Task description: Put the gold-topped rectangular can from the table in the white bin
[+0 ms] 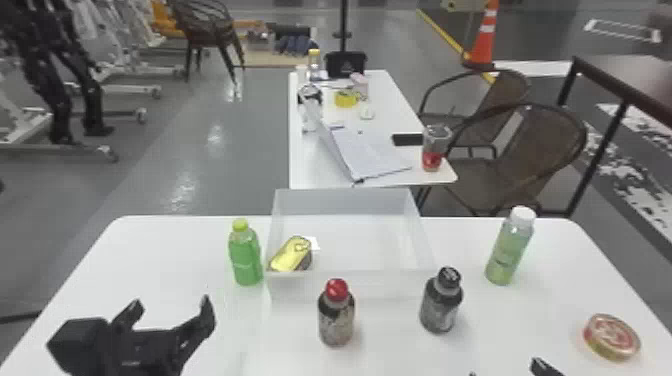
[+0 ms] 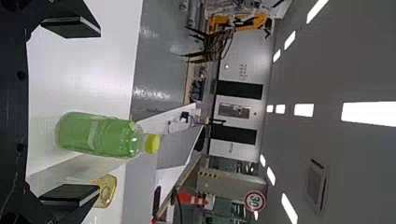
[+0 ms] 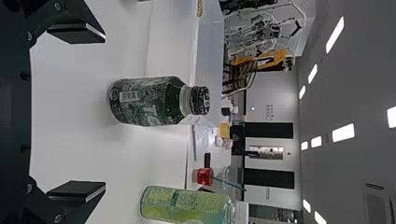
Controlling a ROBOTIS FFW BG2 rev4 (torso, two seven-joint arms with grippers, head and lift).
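Note:
The gold-topped rectangular can (image 1: 291, 255) lies inside the white bin (image 1: 350, 280), in its front left corner. My left gripper (image 1: 170, 310) is open over the table's left side, apart from the bin, with nothing between its fingers in the head view. At the bottom right, a fingertip of my right gripper (image 1: 547, 367) shows. In the left wrist view, the can (image 2: 108, 190) appears beyond one finger of my open left gripper (image 2: 70, 112). The right wrist view has my right gripper (image 3: 77, 112) open, its fingers wide apart, with a dark bottle standing beyond them.
A green bottle (image 1: 246, 255) stands left of the bin. In front are a red-capped bottle (image 1: 336, 315) and a black-capped bottle (image 1: 441, 302). To the right stand a white-capped bottle (image 1: 509, 247) and a round flat tin (image 1: 612, 337).

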